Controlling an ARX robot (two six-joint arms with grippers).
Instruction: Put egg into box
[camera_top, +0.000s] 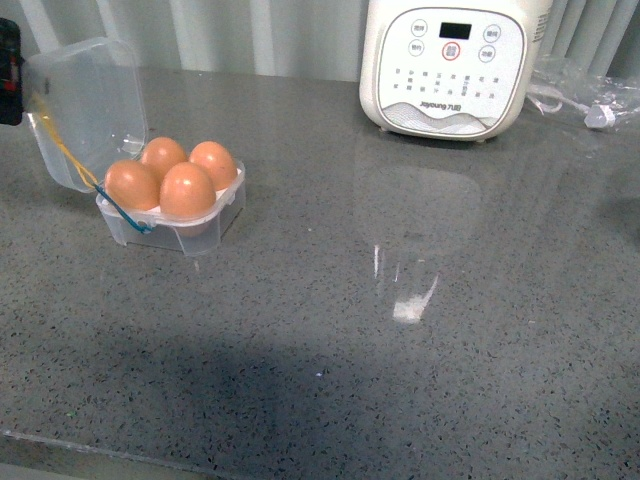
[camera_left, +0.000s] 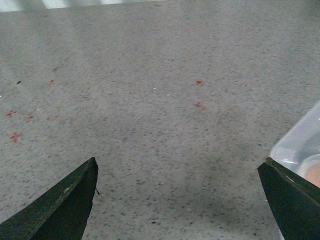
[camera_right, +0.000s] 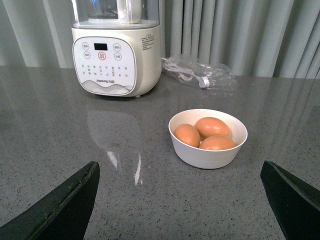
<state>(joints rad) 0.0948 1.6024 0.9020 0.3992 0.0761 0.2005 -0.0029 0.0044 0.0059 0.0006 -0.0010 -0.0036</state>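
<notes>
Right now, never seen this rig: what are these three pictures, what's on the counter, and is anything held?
It is a two-armed robot at a grey counter. The front view comes from a camera on its body. The other two come from cameras on its wrists, and the dark wedges at their lower corners are gripper fingers. The left gripper and the right gripper are both open and hold nothing. In the front view, the box stands at the left with its lid open and four eggs inside, one per slot. A white cooker stands at the back. The right wrist view shows a bowl with three eggs and a clear bag near the cooker.
</notes>
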